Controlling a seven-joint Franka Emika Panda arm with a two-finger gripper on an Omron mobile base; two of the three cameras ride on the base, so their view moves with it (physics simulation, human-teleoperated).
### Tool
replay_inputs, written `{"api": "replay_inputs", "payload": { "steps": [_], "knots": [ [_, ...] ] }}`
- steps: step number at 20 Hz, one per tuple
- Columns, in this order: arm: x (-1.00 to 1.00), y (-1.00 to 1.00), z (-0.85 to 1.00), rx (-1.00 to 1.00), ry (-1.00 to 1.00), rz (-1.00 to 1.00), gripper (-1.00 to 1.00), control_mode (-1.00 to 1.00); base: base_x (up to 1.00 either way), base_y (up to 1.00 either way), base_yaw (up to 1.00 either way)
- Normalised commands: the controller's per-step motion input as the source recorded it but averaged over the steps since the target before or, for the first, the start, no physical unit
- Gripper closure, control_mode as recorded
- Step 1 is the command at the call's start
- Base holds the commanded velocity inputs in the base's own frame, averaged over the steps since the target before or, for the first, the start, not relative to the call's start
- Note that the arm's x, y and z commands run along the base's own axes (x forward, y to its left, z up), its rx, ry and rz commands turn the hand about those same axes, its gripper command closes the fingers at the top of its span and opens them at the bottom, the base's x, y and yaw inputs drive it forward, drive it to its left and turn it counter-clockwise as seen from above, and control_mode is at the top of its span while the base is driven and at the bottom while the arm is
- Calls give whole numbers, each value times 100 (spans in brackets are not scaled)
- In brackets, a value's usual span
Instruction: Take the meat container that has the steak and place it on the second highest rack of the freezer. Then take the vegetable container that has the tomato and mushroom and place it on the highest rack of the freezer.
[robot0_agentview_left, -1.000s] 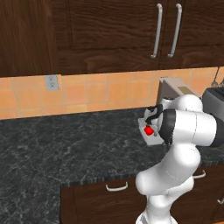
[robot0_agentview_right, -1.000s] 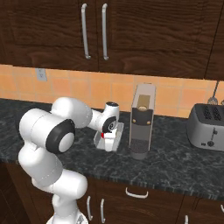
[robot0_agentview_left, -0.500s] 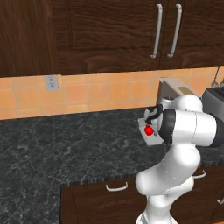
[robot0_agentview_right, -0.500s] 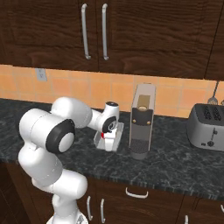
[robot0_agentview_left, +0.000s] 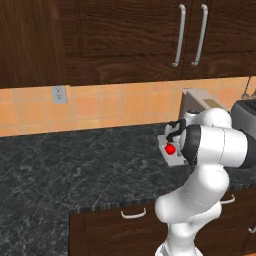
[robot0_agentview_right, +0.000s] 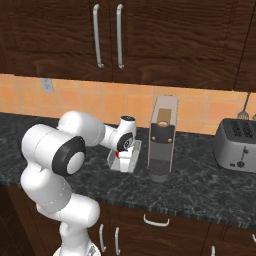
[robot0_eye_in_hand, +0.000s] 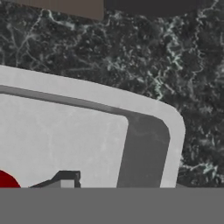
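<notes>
Arm bends low over the vegetable container with the tomato on the tabletop; gripper state I cannot tell.

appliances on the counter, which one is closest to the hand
The tall coffee machine, right beside the tray where the hand is; the toaster sits farther right.

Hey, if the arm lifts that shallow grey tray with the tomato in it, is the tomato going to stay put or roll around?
The tomato looks round and smooth, so it would probably roll if the tray tilts. It appears to lie loose on the tray's flat floor, so a level lift seems wise. The tray's raised rim would likely stop it at the edge, though the rim looks low.
</notes>
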Motion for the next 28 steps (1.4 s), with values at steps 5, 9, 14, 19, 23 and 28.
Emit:
{"api": "replay_inputs", "payload": {
  "steps": [5, 9, 14, 19, 23, 28],
  "knots": [
    [0, 0, 0, 0, 0, 0, 100, -100, 0, 0, 0],
    [-20, 0, 19, 0, -3, 0, 100, -100, 0, 0, 0],
    [-44, 11, 62, 0, -9, 0, 100, -100, 0, 0, 0],
    [-27, 47, 76, -2, -12, 0, 100, -100, 0, 0, 0],
    [-28, 65, 71, -4, -1, 0, 100, -100, 0, 0, 0],
    [-55, 36, 54, -5, 0, 0, 100, -100, 0, 0, 0]
  ]
}}
